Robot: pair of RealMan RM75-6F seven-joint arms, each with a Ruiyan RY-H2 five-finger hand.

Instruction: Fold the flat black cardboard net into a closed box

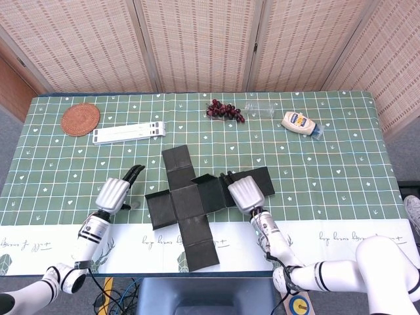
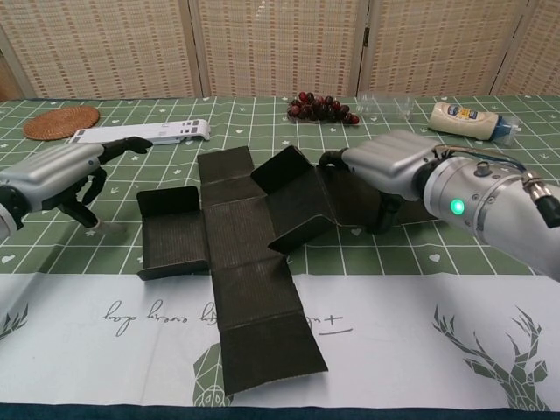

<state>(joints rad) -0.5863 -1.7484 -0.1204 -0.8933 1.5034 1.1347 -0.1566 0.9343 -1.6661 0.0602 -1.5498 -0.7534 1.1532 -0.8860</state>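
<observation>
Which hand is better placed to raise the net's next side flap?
Left. The left hand hovers empty beside the flat black cardboard net's half-raised left flap, while the right hand is occupied on the right-side panels.

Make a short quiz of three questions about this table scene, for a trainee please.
1. True or false: the left hand holds the black cardboard net.
2. Which hand rests on the net's right arm? A) left B) right hand
3. Fill in: the grapes lie beside a clear ____.

Key: 1 false, it hovers apart from the net. 2 B. 3 plastic container.
</observation>
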